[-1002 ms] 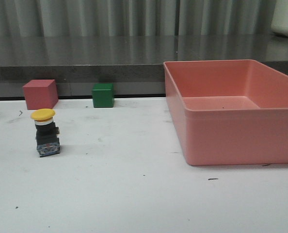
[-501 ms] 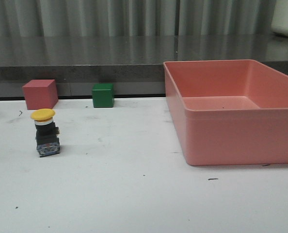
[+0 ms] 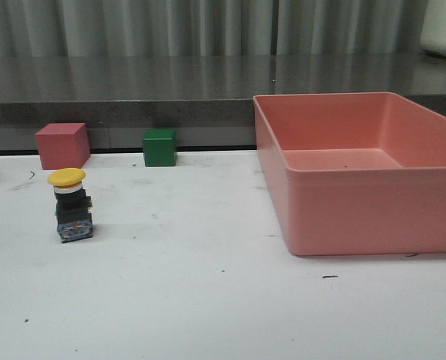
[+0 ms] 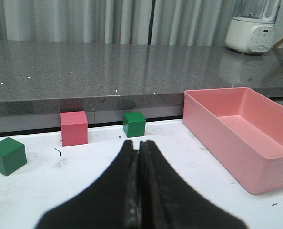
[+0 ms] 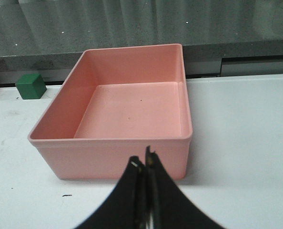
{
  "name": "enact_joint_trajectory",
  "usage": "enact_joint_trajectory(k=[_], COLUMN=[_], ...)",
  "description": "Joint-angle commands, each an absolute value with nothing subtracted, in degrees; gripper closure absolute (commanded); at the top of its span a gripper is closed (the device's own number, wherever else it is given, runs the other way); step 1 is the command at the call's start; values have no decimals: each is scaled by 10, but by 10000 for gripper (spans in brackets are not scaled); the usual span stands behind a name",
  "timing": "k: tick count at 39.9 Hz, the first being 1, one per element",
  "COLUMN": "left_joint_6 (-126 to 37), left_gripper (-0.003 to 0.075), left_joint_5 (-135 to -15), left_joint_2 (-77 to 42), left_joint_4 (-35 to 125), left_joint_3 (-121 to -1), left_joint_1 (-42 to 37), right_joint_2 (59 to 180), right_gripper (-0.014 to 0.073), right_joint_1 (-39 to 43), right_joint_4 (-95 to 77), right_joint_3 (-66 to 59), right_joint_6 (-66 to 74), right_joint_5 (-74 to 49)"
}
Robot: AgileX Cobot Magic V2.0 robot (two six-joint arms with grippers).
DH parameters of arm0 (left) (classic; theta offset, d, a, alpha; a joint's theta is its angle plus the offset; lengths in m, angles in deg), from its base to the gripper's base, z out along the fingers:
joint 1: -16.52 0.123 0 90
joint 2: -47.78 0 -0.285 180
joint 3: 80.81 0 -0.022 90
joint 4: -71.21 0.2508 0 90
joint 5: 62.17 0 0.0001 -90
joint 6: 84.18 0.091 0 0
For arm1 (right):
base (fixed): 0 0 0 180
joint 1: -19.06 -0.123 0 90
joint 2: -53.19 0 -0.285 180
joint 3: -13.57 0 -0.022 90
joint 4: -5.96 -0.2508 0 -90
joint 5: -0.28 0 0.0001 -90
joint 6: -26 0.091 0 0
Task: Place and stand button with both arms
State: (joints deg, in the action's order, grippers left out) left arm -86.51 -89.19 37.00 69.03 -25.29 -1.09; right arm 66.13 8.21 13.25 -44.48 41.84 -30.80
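Grey curtain and dark stone ledge behind a white, scuffed tabletop [image 3: 208, 300]. Front view: button [image 3: 71, 205] upright on its blocky base at the left, yellow cap uppermost, just in front of the red cube [image 3: 61, 145]; green cube [image 3: 160, 147] further along the ledge; pink bin [image 3: 362, 169] well apart at the right, nothing in it. No arm visible here. Judged standing and placed already, with little or nothing left but keeping clear. Against the earlier front frames: no change noted, button in the same spot and pose. Left wrist view: left gripper [image 4: 138, 145] with jaws pressed together, holding nothing; a second green cube [image 4: 7, 155] off to one side; button not seen. Right wrist view: right gripper [image 5: 144, 164] likewise closed and empty, poised before the bin wall.
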Motion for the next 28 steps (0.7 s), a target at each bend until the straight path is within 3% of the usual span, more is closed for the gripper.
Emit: enact_joint_trajectory(k=[1, 17, 28], left_joint_6=[-854, -910, -910], left_gripper=[740, 740, 740], left_joint_5=[-829, -794, -659], left_joint_2=[370, 416, 416], left_joint_4=[678, 677, 677], left_joint_3=[-249, -129, -20], left_joint_1=[-9, 164, 200], right_joint_2=[667, 667, 667], right_gripper=[664, 664, 664], right_joint_1=[85, 85, 85], right_joint_4=[142, 142, 142], right_joint_3=[-429, -429, -429], right_joint_6=[413, 413, 413], right_joint_5=[-263, -263, -263])
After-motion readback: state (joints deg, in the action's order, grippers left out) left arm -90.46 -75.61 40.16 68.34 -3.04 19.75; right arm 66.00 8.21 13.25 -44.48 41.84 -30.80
